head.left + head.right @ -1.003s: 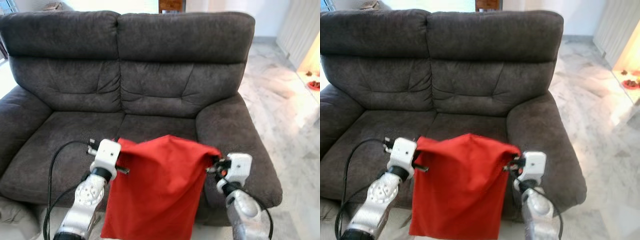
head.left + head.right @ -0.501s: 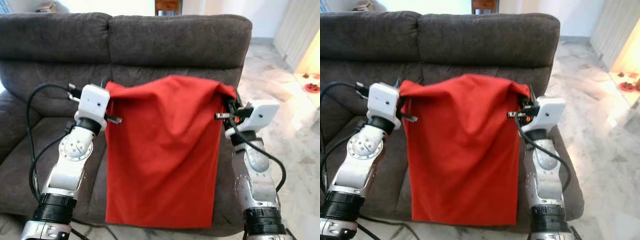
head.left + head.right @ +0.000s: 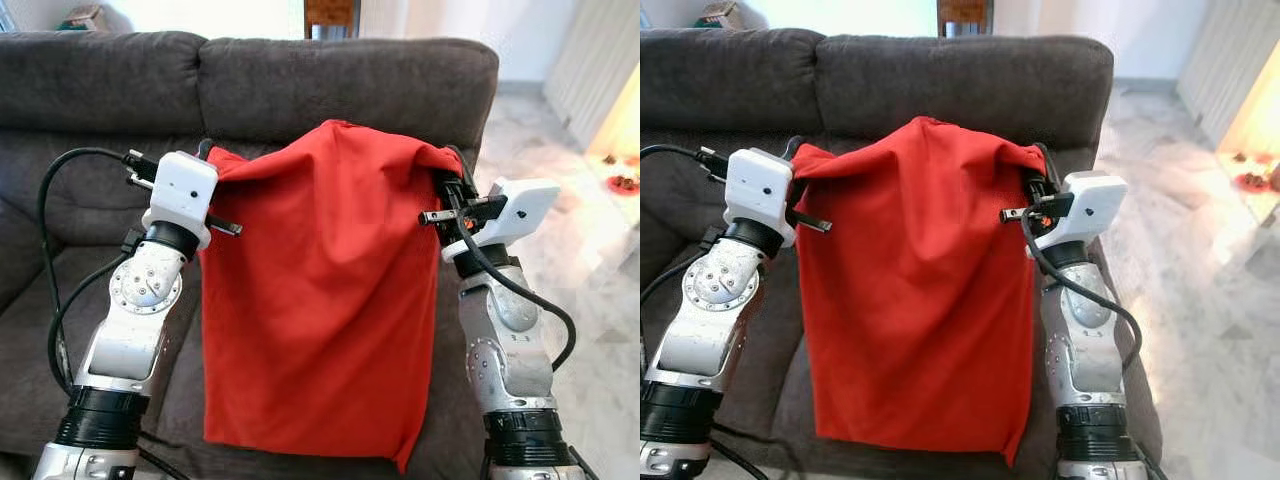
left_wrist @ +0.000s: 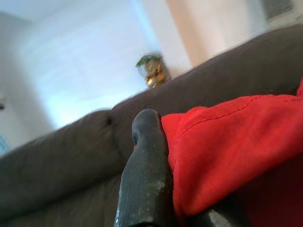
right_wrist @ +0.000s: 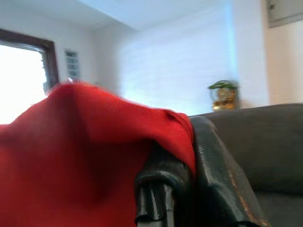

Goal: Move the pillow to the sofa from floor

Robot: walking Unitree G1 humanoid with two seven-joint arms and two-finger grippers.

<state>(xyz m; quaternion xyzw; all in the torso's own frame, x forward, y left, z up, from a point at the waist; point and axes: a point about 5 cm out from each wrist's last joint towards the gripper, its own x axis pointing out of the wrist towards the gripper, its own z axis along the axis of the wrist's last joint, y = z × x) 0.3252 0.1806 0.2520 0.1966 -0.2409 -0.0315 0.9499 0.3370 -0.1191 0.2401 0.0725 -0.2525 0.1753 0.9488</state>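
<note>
The left gripper (image 3: 203, 158) is clamped on the upper left corner of the red pillow (image 3: 320, 290), with one black finger (image 4: 144, 175) pressed flat against the fabric edge. The right gripper (image 3: 447, 178) is clamped on the upper right corner, the cloth pinched between its black fingers (image 5: 218, 179). The pillow hangs limp and vertical between both raised silver arms, directly in front of the sofa (image 3: 100, 80). Its top edge sits level with the lower part of the sofa backrest, and its bottom edge hangs just above the front of the sofa seat. A small ornament (image 4: 152, 71) stands behind the sofa back.
</note>
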